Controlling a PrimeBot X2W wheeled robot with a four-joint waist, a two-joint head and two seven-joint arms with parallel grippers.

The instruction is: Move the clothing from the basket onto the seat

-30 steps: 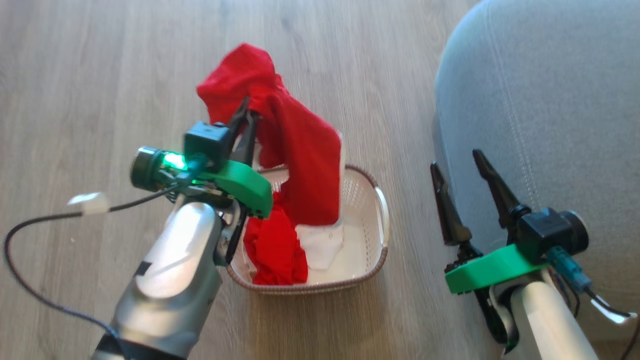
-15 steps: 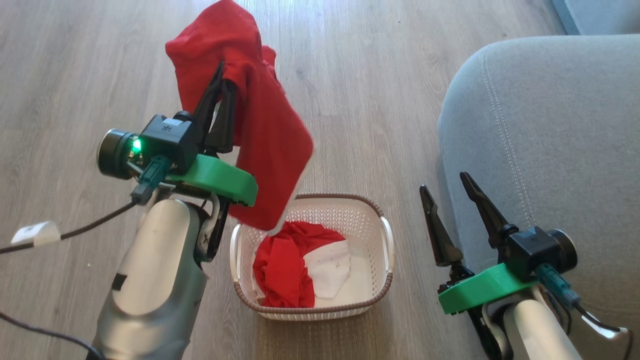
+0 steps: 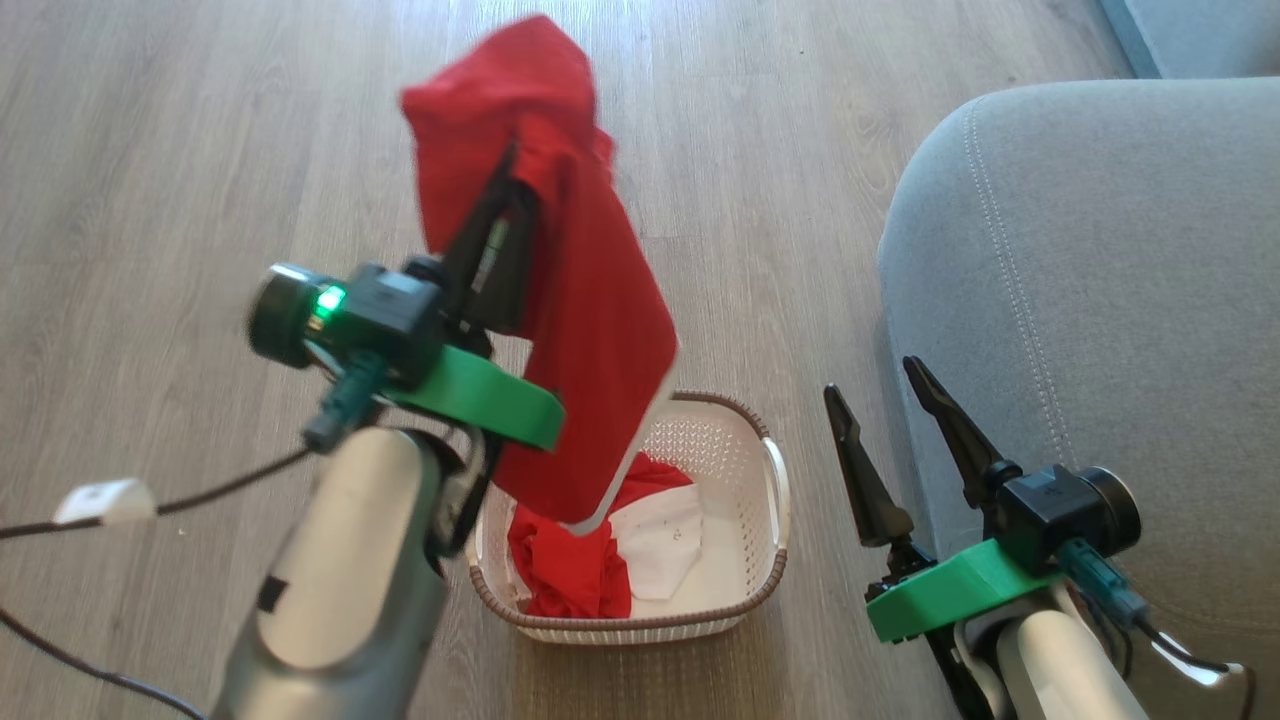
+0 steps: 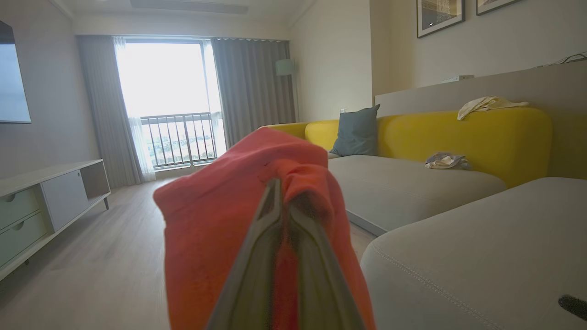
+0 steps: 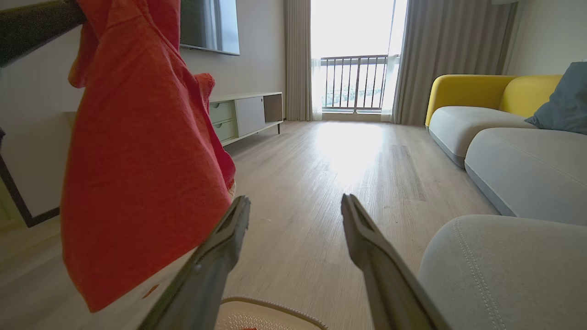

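My left claw (image 3: 512, 180) was pressed together on a fold of the red garment (image 3: 590, 330), which hung limp below its tips, above the basket (image 3: 772, 480). More clothing (image 3: 565, 570) lay inside. I judged it soft and light, best pinched at a bunched fold. My right claw (image 3: 870, 380) stood spread and empty beside the seat (image 3: 1100, 300). The left wrist view showed the pinch itself; the head view showed the dangling hem.

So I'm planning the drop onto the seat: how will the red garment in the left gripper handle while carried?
Probably floppy: the red garment hangs limp in a long fold from the left gripper. Likely light, since one pinch point holds all of it up. It may swing and land crumpled on the seat rather than flat.
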